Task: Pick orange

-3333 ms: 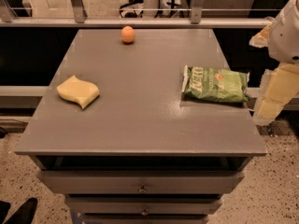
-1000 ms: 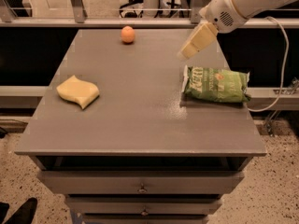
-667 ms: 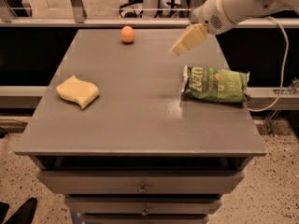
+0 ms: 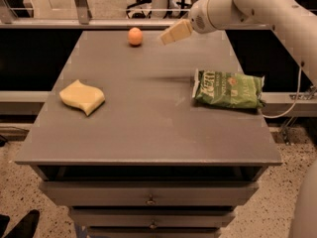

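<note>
Camera view looks down on a dark grey flat-topped metal cabinet [image 4: 148, 128] with shallow drawers [image 4: 148, 200] stacked under its front edge, standing on a speckled floor [image 4: 277, 197]. Next in bulk is the white, smooth-shelled robot arm [image 4: 257, 6], which comes in from the upper right corner and reaches leftward over the far right part of the top. A green crinkled chip bag [image 4: 228, 89] lies flat near the right edge, its length running across the surface. On the left side, well apart from the bag, lies a pale yellow wavy sponge [image 4: 81, 96], close to the left edge. The cream-coloured gripper [image 4: 176, 32] at the end of the arm hangs in the air above the far edge of the top, pointing down and to the left; whether it is set wide or narrow cannot be told, and it holds nothing that can be seen. Smallest of all, the small round orange [image 4: 135, 36] sits on the far part of the surface, left of centre, near the gripper's tip but apart from it and well away from both the sponge and the bag.
</note>
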Robot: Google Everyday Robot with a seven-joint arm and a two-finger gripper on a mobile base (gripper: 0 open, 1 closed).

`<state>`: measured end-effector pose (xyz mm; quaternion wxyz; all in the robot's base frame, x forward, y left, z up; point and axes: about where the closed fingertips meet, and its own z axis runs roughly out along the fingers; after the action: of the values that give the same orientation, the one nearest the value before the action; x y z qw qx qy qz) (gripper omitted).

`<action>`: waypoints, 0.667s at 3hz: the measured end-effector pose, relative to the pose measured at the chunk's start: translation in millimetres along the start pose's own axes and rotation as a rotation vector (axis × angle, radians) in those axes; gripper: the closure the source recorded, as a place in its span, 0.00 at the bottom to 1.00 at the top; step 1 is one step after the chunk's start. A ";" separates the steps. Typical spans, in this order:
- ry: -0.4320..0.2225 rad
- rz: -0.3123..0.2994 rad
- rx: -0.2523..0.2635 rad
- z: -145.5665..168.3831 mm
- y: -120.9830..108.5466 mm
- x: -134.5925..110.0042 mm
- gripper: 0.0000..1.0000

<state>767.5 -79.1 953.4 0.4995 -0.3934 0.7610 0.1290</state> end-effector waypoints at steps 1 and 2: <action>-0.008 0.026 0.063 38.8 -5.4 -9.2 0.00; -0.010 0.049 0.083 83.4 -5.7 -15.2 0.00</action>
<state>829.5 -26.5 928.6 0.5158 -0.3530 0.7726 0.1114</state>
